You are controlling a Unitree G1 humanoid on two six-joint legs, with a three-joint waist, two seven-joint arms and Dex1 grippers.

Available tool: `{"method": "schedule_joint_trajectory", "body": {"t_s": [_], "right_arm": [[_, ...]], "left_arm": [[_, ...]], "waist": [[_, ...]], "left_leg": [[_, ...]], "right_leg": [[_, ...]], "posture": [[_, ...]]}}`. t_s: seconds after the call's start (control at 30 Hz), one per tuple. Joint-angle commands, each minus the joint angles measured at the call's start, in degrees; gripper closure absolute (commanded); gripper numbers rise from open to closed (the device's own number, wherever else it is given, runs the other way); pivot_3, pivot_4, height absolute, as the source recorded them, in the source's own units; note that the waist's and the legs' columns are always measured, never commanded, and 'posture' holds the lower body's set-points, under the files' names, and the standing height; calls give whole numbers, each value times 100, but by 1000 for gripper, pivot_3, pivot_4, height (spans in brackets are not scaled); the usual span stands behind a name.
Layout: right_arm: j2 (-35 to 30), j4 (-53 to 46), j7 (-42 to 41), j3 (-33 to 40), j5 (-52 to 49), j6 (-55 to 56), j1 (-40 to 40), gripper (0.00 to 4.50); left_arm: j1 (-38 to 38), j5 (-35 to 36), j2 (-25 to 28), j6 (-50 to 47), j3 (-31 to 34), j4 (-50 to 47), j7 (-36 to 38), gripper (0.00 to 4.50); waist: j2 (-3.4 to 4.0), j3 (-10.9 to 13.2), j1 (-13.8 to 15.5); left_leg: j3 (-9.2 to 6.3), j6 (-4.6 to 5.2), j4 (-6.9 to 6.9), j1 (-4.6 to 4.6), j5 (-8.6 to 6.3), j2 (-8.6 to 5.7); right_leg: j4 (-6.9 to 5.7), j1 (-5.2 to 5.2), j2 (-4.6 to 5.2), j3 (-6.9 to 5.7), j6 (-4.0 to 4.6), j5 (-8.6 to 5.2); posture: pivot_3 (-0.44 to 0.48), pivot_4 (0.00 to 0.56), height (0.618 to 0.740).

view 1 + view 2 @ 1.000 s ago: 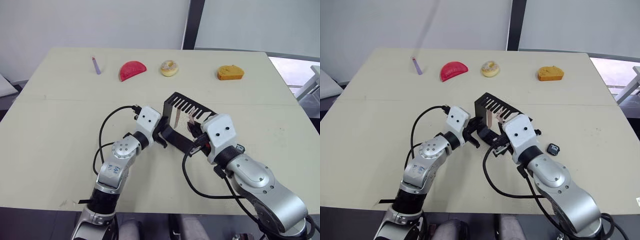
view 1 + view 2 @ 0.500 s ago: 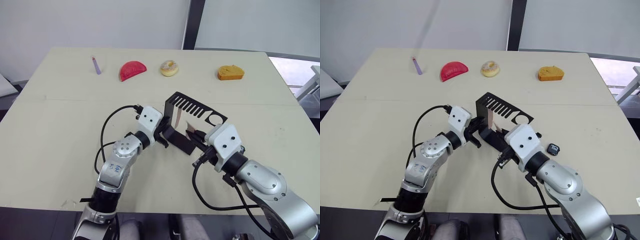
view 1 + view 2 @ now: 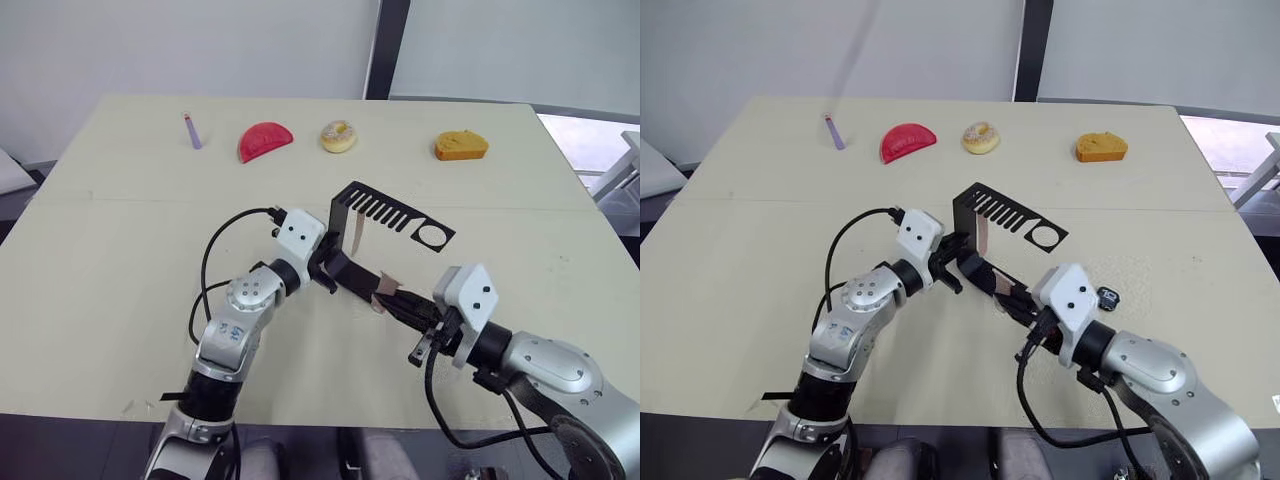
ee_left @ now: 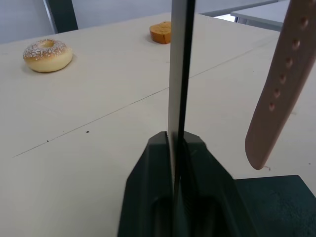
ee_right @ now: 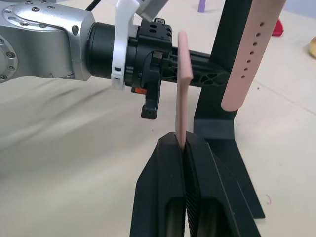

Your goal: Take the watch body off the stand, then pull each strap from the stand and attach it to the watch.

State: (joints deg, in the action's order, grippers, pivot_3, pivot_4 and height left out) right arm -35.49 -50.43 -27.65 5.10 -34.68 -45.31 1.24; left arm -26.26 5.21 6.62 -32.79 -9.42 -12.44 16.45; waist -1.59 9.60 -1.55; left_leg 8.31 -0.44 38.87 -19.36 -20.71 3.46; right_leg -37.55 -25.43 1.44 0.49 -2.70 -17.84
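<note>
Pink strap (image 5: 182,84), thin and floppy, is pinched near its middle in the right gripper's (image 3: 1012,303) jaws, low near the stand (image 3: 352,208). Left gripper (image 4: 176,143), arm bent inward, clamps the stand's upright. Second strap (image 4: 276,84) hangs from the comb. Watch body (image 3: 1107,296) lies on the surface, right.

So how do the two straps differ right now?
The holed strap hangs from the stand; the plain strap is off it, pinched in the right pincer. The holed strap shows a row of holes; the plain strap, seen edge-on, shows none. Both are pale pink.
</note>
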Motion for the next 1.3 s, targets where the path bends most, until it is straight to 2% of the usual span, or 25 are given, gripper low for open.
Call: {"method": "schedule_joint_trajectory", "body": {"t_s": [0.03, 0.13, 0.17, 0.2, 0.23, 0.37, 0.53, 0.67, 0.73, 0.77, 0.83, 1.1, 1.3], "right_arm": [[-152, 71, -258, 295, -340, 2, 23, 4500], [-279, 307, -461, 484, -678, -38, 113, 4500], [-331, 374, -532, 521, -762, -33, 140, 4500], [-392, 442, -611, 543, -829, -27, 174, 4500], [-454, 494, -691, 548, -873, -14, 201, 4500], [-734, 782, -1227, 514, -1178, 15, 396, 4500], [-749, 1065, -1531, 472, -1862, -229, 698, 4500], [-723, 1262, -1647, 382, -2542, -533, 999, 4500], [-730, 1307, -1673, 269, -2668, -619, 1152, 4500], [-723, 1325, -1665, 212, -2710, -647, 1221, 4500], [-633, 1397, -1530, 90, -2792, -715, 1386, 4500], [-529, 1581, -1297, -19, -3163, -995, 1783, 4500], [-530, 1567, -1234, -65, -3248, -1099, 1888, 4500]], "left_arm": [[-65, 125, 24, -40, 120, -185, 67, 2623], [145, 385, 313, -296, 296, -547, 364, 1152], [232, 495, 425, -375, 355, -672, 488, 834], [323, 621, 550, -463, 413, -801, 629, 223], [417, 766, 686, -556, 484, -936, 772, 66], [953, 1976, 1729, -860, 1081, -1640, 2172, 66], [945, 3659, 2432, -1502, 1851, -1495, 3314, 66], [436, 4889, 2597, -2357, 2019, -1151, 3558, 66], [262, 5259, 2460, -2516, 1990, -1027, 3525, 584], [195, 5368, 2399, -2563, 1945, -981, 3495, 868], [90, 5250, 2335, -2481, 1646, -966, 3552, 1778], [-61, 4973, 1986, -2151, 1040, -810, 3472, 1778], [-137, 4887, 1815, -1981, 902, -721, 3386, 1778]], "waist": [[0, 0, -1], [0, 0, -10], [0, 0, -28], [1, 0, -37], [1, 0, -36], [1, 1, -32], [0, 1, -1], [-1, 2, 6], [-1, 2, -3], [-1, 2, -7], [-1, 2, -27], [0, 2, -16], [0, 2, -15]], "left_leg": [[0, 0, 0, 0, 0, 0], [0, 0, 0, 1, 0, 0], [0, 0, 0, 1, 0, 1], [3, 0, -1, 3, 0, 2], [3, -1, -3, 7, 0, 3], [2, -5, -2, 9, 0, 7], [-2, -3, 4, 3, -2, 5], [-8, -4, 6, -1, -4, 5], [-8, -2, 8, -3, -6, 5], [-9, -2, 7, -2, -6, 5], [-8, -2, 7, -2, -7, 5], [-8, -4, 10, -2, -5, 6], [-8, -4, 10, -3, -5, 6]], "right_leg": [[1, 0, 0, 0, 0, 0], [0, 0, 0, 0, 0, 0], [0, 0, -1, 1, 0, 0], [-2, 0, -2, 2, 0, 0], [-6, 0, -2, 2, 1, -1], [-9, -1, -2, 1, 6, -3], [-4, 2, 2, -4, 7, -4], [-1, 3, 2, -9, 7, -4], [0, 3, 2, -9, 7, -4], [0, 4, 2, -9, 6, -4], [0, 3, 0, -8, 6, -3], [-1, 2, 0, -6, 6, -3], [-1, 2, 0, -7, 6, -3]], "posture": [[0, 150, 737], [0, 150, 737], [0, 150, 737], [0, 150, 737], [0, 150, 737], [0, 150, 737], [0, 150, 737], [0, 150, 737], [0, 150, 737], [0, 150, 737], [0, 150, 737], [0, 150, 737], [0, 150, 737]]}}
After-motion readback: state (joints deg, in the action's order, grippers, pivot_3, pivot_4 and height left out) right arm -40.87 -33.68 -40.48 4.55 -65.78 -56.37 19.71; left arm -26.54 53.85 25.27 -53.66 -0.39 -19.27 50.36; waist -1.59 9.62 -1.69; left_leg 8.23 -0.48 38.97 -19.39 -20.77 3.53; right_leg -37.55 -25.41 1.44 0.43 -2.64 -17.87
